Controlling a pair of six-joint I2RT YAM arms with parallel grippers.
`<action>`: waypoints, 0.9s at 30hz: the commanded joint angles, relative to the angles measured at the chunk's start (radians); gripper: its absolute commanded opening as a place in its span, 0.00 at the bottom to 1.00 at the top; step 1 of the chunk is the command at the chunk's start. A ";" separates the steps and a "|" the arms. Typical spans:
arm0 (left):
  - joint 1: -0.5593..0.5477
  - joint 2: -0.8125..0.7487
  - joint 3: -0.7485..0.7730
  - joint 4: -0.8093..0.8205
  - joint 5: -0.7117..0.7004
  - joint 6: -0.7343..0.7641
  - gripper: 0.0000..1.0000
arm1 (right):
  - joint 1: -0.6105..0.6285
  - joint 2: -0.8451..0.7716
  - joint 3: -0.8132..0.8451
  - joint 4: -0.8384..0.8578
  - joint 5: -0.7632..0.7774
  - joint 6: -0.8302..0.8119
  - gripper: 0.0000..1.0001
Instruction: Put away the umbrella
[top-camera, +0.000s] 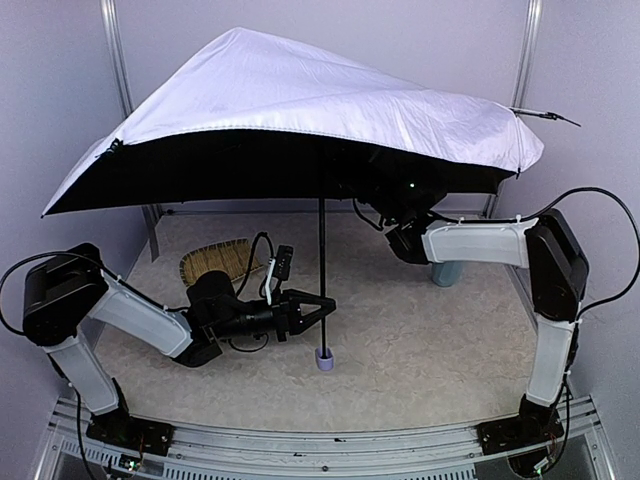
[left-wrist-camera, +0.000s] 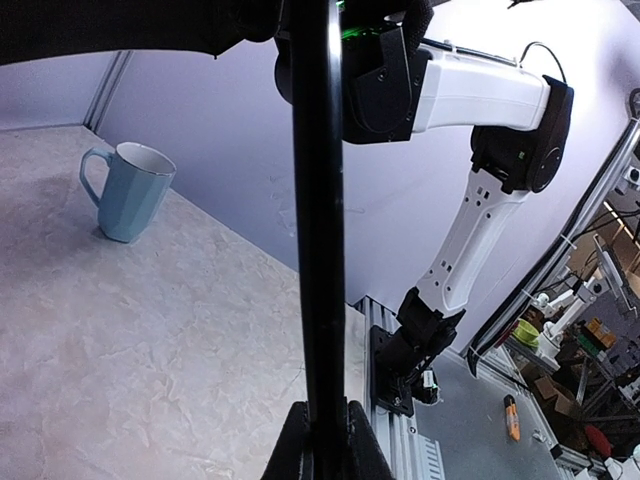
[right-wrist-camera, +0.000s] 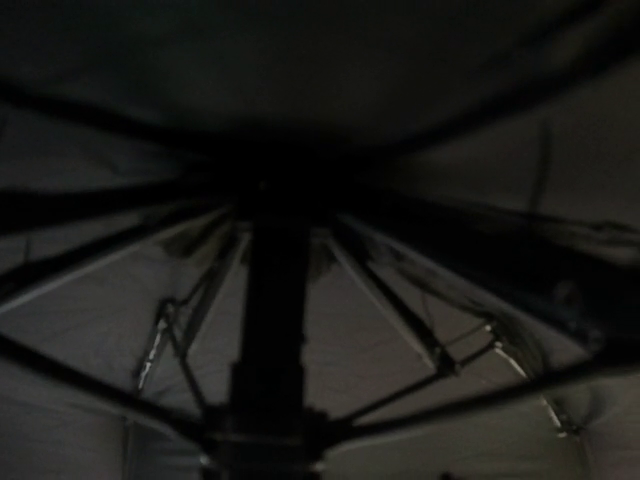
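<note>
Umbrella (right-wrist-camera: 300, 250) ribs — visible only from the right wrist.

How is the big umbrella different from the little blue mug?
The umbrella is white on top and black underneath; the mug is pale blue. The umbrella spreads wide; the mug is small. The left gripper clamps the umbrella; nothing touches the mug. The mug stands upright on the table.
</note>
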 joint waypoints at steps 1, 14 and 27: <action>-0.010 -0.006 0.024 0.097 0.006 0.059 0.00 | -0.009 -0.070 -0.011 -0.011 0.004 -0.059 0.51; -0.010 -0.005 0.027 0.098 0.010 0.063 0.00 | -0.010 -0.084 -0.036 0.011 0.019 -0.071 0.40; -0.012 -0.007 0.027 0.092 0.012 0.069 0.00 | -0.016 -0.082 -0.046 0.006 0.043 -0.067 0.00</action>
